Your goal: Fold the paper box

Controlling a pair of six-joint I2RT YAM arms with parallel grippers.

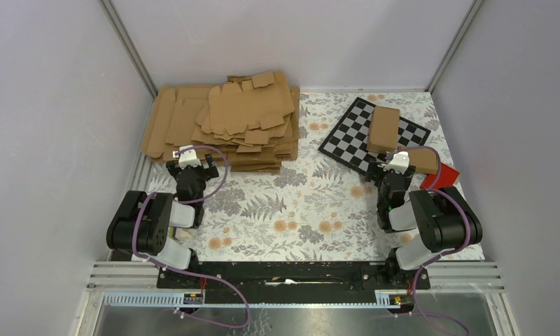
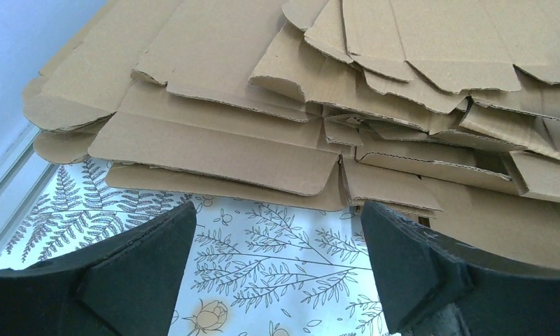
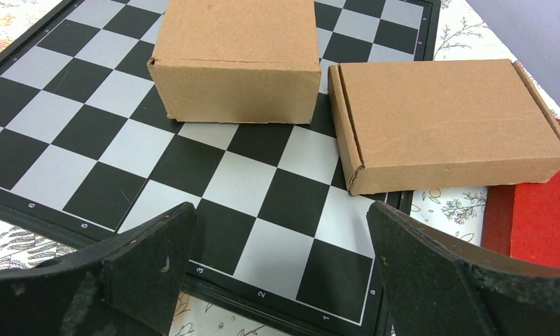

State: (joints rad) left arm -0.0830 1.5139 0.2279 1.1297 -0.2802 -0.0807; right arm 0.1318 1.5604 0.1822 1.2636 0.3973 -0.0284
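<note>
Position: the paper box (image 3: 449,119) lies flat with one end on the chessboard's (image 3: 88,140) right edge and the rest off it, next to the red block (image 3: 543,210).
Look: slim closed carton of plain brown card, flaps tucked in, one side seam gaping slightly, corners square.
Neighbour: a thicker carton (image 3: 235,63) sits on the chessboard just beside the paper box, probably parked as finished work.
Right side: the right gripper (image 3: 281,224) is empty with its jaws spread wide, low off the chessboard's near edge and facing both cartons.
Left side: the left gripper (image 2: 277,224) is empty with its jaws apart, well left of the chessboard. It is aimed at the stack of flat blanks (image 2: 263,140), likely to reach a sheet.
Stage: folding looks complete for this box.
</note>
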